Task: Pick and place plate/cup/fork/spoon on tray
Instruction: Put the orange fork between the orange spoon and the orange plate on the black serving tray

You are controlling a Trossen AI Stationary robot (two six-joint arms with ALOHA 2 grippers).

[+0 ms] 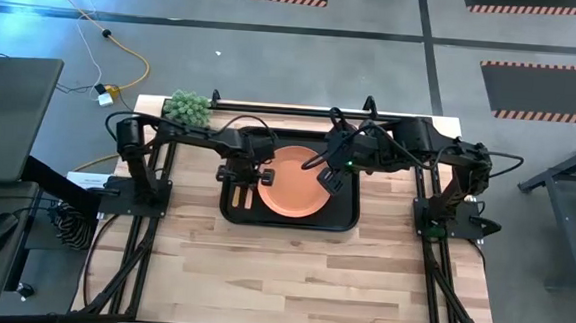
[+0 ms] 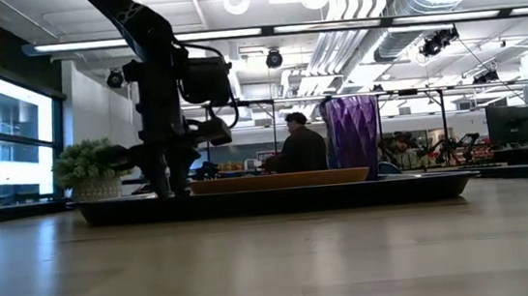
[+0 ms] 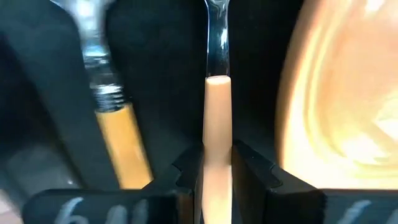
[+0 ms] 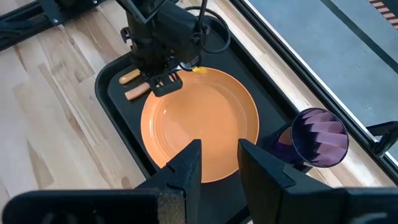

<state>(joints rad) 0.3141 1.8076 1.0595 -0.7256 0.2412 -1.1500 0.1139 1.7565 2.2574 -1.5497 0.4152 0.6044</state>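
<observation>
The black tray [image 1: 235, 210] lies mid-table. On it are the orange plate [image 1: 291, 187], the purple cup [image 4: 317, 140] at the plate's right, and two utensils at the plate's left. My left gripper [image 3: 217, 180] reaches down at the tray's left end, shut on the orange-handled fork [image 3: 217, 118]. The spoon with the yellow-orange handle [image 3: 121, 146] lies beside the fork. Both heads are out of view. My right gripper [image 4: 217, 165] hovers open and empty above the plate's right part. My left gripper pinches the fork's handle [image 3: 217, 155] by its two long sides between its two fingers. The fingers come from above, pointing down, and lie across the handle. The fork is level at the tray's floor, and its handle end [image 4: 134, 93] sticks out past the fingers; whether it rests there I cannot tell.
A small potted plant [image 1: 186, 105] stands at the table's far left corner. Bare wooden table [image 1: 291, 282] stretches in front of the tray. A person [image 2: 301, 149] sits in the room beyond the table.
</observation>
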